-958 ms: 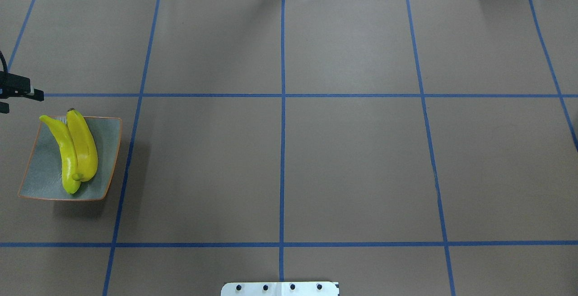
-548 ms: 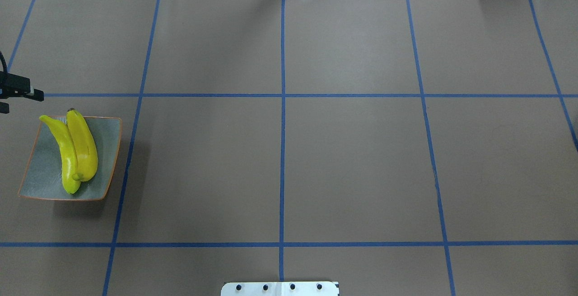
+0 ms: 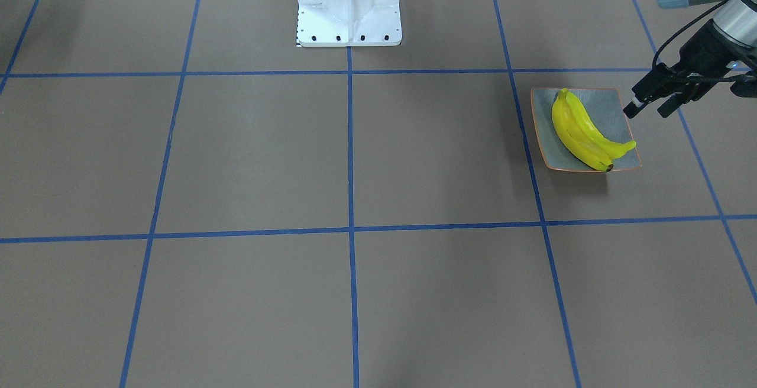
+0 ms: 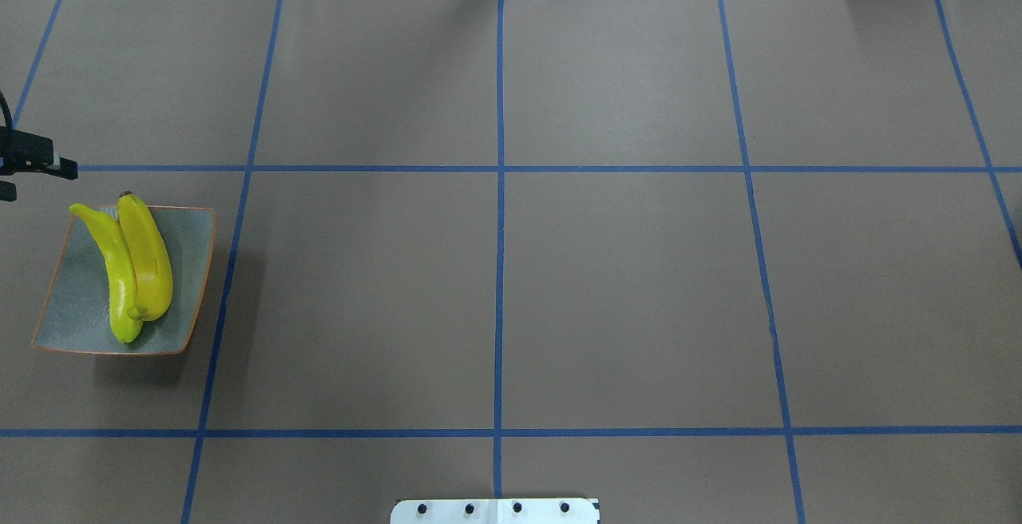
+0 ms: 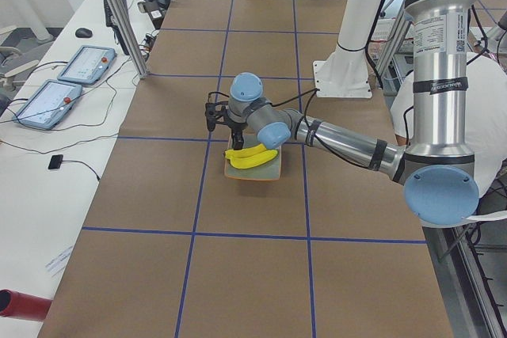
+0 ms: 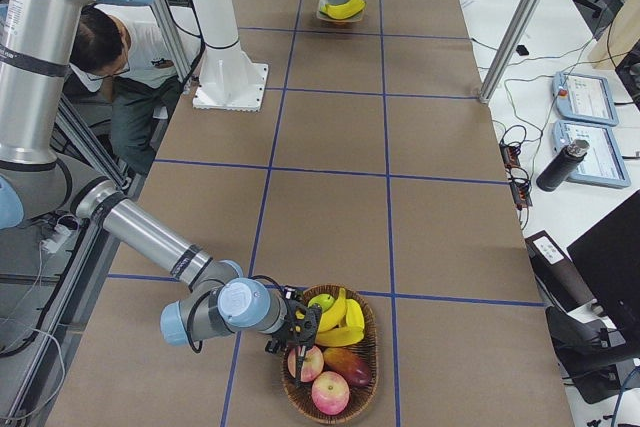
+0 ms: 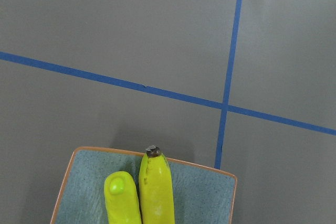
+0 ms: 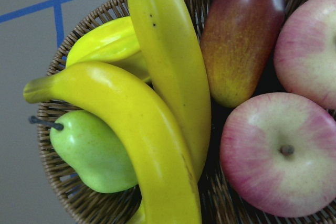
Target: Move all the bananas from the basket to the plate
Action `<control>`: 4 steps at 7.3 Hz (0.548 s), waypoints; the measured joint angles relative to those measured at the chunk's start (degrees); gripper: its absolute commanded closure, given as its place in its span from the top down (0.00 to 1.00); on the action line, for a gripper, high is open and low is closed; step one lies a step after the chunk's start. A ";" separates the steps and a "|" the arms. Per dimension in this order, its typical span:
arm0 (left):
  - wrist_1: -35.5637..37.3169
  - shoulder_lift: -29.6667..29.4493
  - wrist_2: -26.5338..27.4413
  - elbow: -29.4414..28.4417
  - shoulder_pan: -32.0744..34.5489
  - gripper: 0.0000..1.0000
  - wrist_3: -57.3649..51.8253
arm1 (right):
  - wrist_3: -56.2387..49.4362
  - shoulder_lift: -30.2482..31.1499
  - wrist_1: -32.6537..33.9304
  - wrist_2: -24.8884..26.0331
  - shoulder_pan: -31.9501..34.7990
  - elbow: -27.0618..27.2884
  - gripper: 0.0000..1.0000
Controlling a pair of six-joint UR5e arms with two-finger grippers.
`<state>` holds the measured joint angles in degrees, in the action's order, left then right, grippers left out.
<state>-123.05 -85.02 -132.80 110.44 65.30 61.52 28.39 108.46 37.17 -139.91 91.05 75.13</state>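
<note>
Two yellow bananas lie side by side on the square grey-green plate at the table's left end. They also show in the front view on the plate. My left gripper hovers open and empty just beyond the plate's outer far corner; the left wrist view shows the banana tips. Two more bananas lie in the wicker basket with other fruit. My right gripper is at the basket's rim; it is open.
The basket also holds a green pear, a mango, two apples and a yellow-green fruit. A white stand is at the middle of the table's edge. A person sits behind the robot.
</note>
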 measured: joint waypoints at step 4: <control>0.00 0.10 -0.27 0.40 0.00 0.99 0.00 | 2.16 -1.35 0.54 0.14 -1.24 -1.69 0.73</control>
<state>-123.05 -84.92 -133.07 110.84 65.30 61.52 30.55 107.11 37.70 -139.78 89.80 73.44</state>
